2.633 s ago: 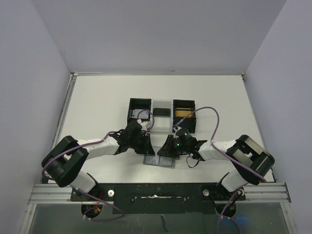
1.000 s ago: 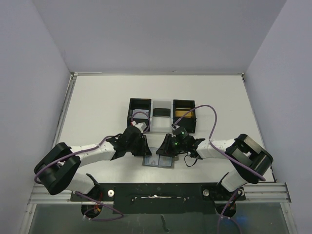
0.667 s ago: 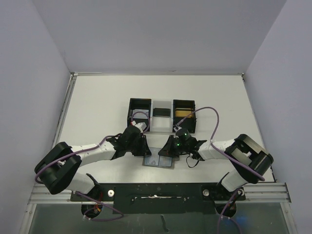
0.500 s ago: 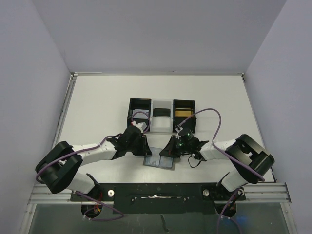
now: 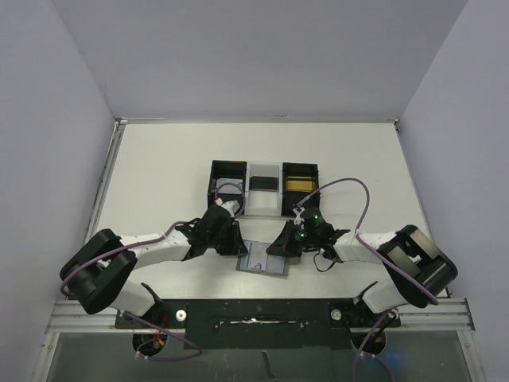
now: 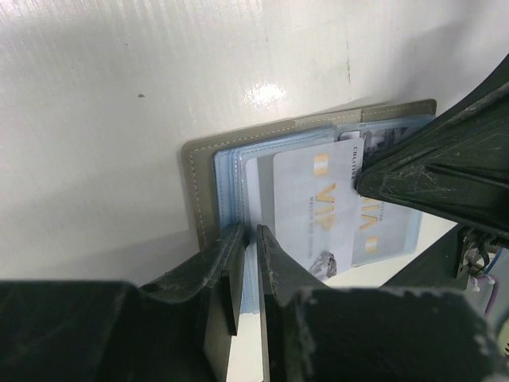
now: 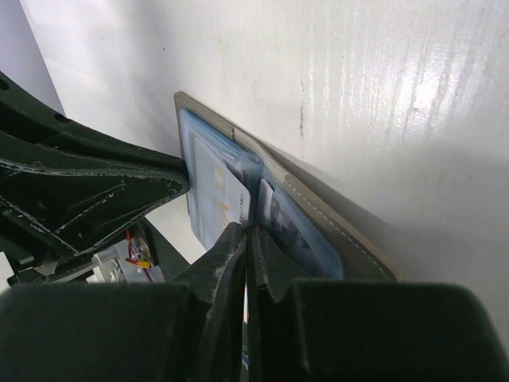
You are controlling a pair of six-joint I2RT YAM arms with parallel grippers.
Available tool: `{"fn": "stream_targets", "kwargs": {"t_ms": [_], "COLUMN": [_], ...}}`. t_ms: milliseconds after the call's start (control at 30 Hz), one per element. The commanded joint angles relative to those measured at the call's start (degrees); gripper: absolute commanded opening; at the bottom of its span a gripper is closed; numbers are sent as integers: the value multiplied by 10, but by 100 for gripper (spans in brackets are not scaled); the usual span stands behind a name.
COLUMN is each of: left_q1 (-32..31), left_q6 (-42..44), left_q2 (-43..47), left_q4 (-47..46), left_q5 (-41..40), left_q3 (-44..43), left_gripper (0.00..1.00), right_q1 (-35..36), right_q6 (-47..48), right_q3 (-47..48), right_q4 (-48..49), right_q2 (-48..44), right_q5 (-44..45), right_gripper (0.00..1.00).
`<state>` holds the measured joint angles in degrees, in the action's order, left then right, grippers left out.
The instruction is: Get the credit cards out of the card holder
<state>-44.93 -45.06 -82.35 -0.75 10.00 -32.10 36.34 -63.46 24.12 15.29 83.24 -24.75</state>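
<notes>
Since the earlier frame the right arm has been drawn outward, away from the left one, while the small flat grey bifold card holder (image 5: 264,259) is left lying open on the white table (image 5: 159,175), directly beneath both sets of fingers. The left gripper (image 6: 248,235) is held narrow, its fingers closed onto the near edge of the holder's left blue-grey panel so that the holder is pinned in place. The right gripper (image 7: 245,231) is likewise closed down to a sliver, and the edge of a white plastic card (image 6: 314,207) with gold VIP lettering is nipped between its fingers. That card is seen partly slid out of its sleeve, between the two grippers, with more blue-grey sleeves stacked under it. The step in hand is judged to be the withdrawal of this card, begun but not finished. A steady pull outward, away from the left fingers and kept flat along the sleeve, is called for next, with the left hold maintained so the holder is not dragged along. Beyond both sets of fingertips a black-and-white three-compartment tray (image 5: 227,164) is seen.
</notes>
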Motion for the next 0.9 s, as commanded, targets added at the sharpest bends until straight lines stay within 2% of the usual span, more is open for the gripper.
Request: {"fn": "stream_targets", "kwargs": {"t_ms": [0, 100, 167, 300, 467, 533, 633, 700, 867], "left_q1": [-3, -5, -17, -22, -21, -22, -25, -25, -25], "left_q6": [6, 4, 5, 16, 26, 33, 34, 25, 11], "left_q2": [-11, 3, 27, 77, 75, 47, 9, -2, 22], "left_q4": [31, 37, 47, 29, -59, -84, -98, -75, -44], "left_q5": [-20, -36, -77, -107, -17, 25, 58, 38, -13], "left_q3": [2, -7, -21, -43, -41, -36, -31, -29, -4], "left_gripper": [13, 14, 15, 21, 27, 27, 20, 13, 13], "right_q1": [-7, -7, -7, -12, -12, -13, -14, -13, -14], "right_q6": [-4, -6, -10, -6, -2, 1, 5, 5, 8], "right_q3": [-7, -4, -4, 4, 7, 10, 15, 15, 20], "right_q4": [-1, -2, -10, -35, -39, -45, -51, -52, -61], "right_q2": [-10, 0, 8, 31, 25, 21, 20, 18, 12], "right_q5": [-9, -4, 4, 11, 14, 16, 17, 17, 15], "right_gripper": [0, 0, 0, 0, 0, 0, 0, 0, 0]}}
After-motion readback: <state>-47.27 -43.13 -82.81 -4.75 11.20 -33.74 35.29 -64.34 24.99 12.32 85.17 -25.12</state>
